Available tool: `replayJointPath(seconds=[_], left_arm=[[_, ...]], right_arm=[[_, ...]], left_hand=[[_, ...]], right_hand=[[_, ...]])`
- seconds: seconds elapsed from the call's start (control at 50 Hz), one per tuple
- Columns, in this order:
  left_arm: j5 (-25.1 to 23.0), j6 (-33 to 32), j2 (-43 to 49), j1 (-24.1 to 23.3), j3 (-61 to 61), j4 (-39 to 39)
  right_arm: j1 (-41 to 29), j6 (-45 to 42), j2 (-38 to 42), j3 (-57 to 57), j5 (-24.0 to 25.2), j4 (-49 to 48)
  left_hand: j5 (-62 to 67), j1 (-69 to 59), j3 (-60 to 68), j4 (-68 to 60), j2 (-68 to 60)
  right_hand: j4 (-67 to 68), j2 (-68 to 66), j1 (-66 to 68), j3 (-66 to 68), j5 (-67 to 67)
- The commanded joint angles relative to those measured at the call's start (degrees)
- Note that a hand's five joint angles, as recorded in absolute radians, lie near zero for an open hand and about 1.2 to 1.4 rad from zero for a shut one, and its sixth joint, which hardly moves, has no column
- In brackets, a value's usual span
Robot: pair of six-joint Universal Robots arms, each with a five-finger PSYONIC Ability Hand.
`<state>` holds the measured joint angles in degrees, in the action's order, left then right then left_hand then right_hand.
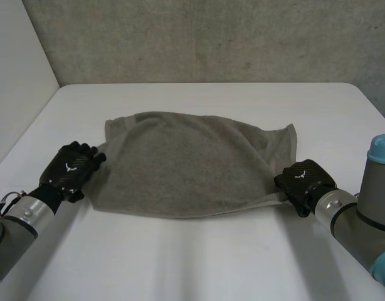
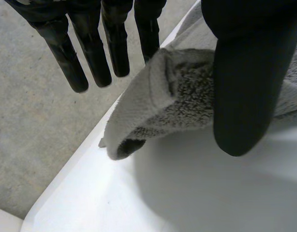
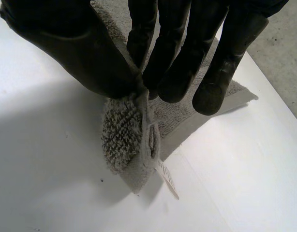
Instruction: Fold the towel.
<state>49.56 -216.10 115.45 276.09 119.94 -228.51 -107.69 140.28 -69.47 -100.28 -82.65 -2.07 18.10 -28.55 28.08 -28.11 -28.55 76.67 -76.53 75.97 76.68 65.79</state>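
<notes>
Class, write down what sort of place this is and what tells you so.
Most likely a robot lab or test room: a white table, a plain concrete wall behind it, and a left hand and right hand on robot arms, one at each end of a grey towel.

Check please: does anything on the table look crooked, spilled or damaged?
Nothing is spilled or damaged. The towel does not lie flat or square: its far edge is wavy. A small tag sticks out at the corner that the right hand pinches.
</notes>
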Motion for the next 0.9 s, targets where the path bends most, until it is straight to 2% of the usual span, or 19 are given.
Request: replayJointPath(seconds=[0.02, 0.04, 0.06, 0.08, 0.28, 0.32, 0.36, 0.44, 0.46, 0.48, 0.5, 0.58, 0.62, 0.72, 0.9], left_arm=[[-3.1, 0.1, 0.1, 0.4, 0.5, 0.1], [-3.4, 0.2, 0.2, 0.4, 0.5, 0.2], [-3.4, 0.2, 0.2, 0.4, 0.5, 0.2], [-3.9, 0.2, 0.2, 0.6, 0.6, 0.3], [-4.5, 0.7, -4.9, 1.6, 1.1, 4.3], [-4.1, 0.9, -6.1, 2.3, 0.7, 6.1], [-3.8, 2.0, -8.7, 3.9, 0.6, 11.3], [-3.6, 3.0, -10.0, 4.4, 0.5, 16.0], [-3.5, 3.3, -10.1, 4.4, 0.5, 17.2], [-3.5, 3.3, -10.1, 4.4, 0.5, 17.2], [-3.5, 3.8, -10.1, 4.1, 0.5, 18.3], [-2.3, 4.8, -9.9, 3.8, 0.5, 18.4], [-1.5, 5.2, -9.8, 3.8, 0.5, 18.4], [0.1, 7.6, -9.4, 3.8, 0.2, 18.4], [0.2, 10.8, -9.3, 4.0, 0.0, 18.4]], right_arm=[[0.0, 0.4, 0.0, -0.1, -0.1, -0.5], [0.0, 0.4, 0.0, -0.1, -0.1, -0.5], [0.1, 0.4, 0.0, -0.1, -0.1, -0.5], [0.1, 0.5, 0.0, 0.0, -0.1, -0.5], [2.3, 3.2, -2.6, 0.9, -0.2, 0.2], [3.1, 2.8, -3.1, 0.9, -0.3, 0.7], [3.9, 1.5, -3.2, 1.0, -0.2, 4.6], [4.6, 0.6, -2.5, 1.1, 0.2, 8.8], [5.1, 0.6, -2.5, 0.8, 0.9, 8.3], [5.4, 0.5, -2.4, 0.2, 1.7, 7.5], [5.4, 0.5, -2.4, 0.2, 1.7, 7.5], [5.9, 0.9, -1.8, -1.6, 3.0, 4.5], [6.1, 0.9, -1.6, -2.4, 2.9, 3.0], [7.7, 1.0, -2.0, -6.1, 2.8, -1.9], [8.6, 1.7, -2.3, -10.1, 3.4, -2.9]], left_hand=[[33.8, -33.4, 33.8, -33.8, -33.4], [42.7, -42.3, 42.8, -42.7, -42.3], [42.8, -42.4, 42.9, -42.8, -42.4], [51.8, -51.4, 51.8, -51.8, -51.4], [51.9, -51.5, 51.9, -51.9, -51.5], [51.9, -51.5, 51.9, -51.9, -51.5], [51.9, -51.5, 51.9, -51.9, -51.5], [51.9, -51.5, 51.9, -51.9, -51.5], [51.9, -51.5, 51.9, -51.9, -51.5], [51.9, -51.5, 51.9, -51.9, -51.5], [51.9, -51.5, 51.9, -51.9, -51.5], [51.9, -51.5, 51.9, -51.9, -51.5], [51.9, -51.5, 51.9, -51.9, -51.5], [51.9, -51.5, 51.9, -51.9, -51.5], [51.9, -51.5, 51.9, -51.9, -51.5]], right_hand=[[3.3, -3.5, 4.0, 3.3, 4.2], [3.3, -3.5, 4.0, 3.3, 4.2], [3.3, -3.5, 4.0, 3.3, 4.2], [3.3, -3.5, 4.0, 3.3, 4.2], [3.3, -3.5, 4.0, 3.3, 4.2], [3.3, -3.5, 4.0, 3.3, 4.2], [3.3, -3.5, 4.0, 3.3, 4.2], [3.3, -3.5, 4.0, 3.3, 4.2], [0.9, -1.0, 1.6, 0.9, 1.8], [-11.5, 11.3, -10.8, -11.5, -10.6], [-11.6, 11.4, -10.9, -11.6, -10.7], [-27.2, 27.0, -26.5, -27.2, -26.3], [-29.6, 29.4, -28.9, -29.6, -28.7], [-29.7, 29.6, -29.0, -29.8, -28.9], [-29.1, 28.9, -28.4, -29.1, -28.2]])
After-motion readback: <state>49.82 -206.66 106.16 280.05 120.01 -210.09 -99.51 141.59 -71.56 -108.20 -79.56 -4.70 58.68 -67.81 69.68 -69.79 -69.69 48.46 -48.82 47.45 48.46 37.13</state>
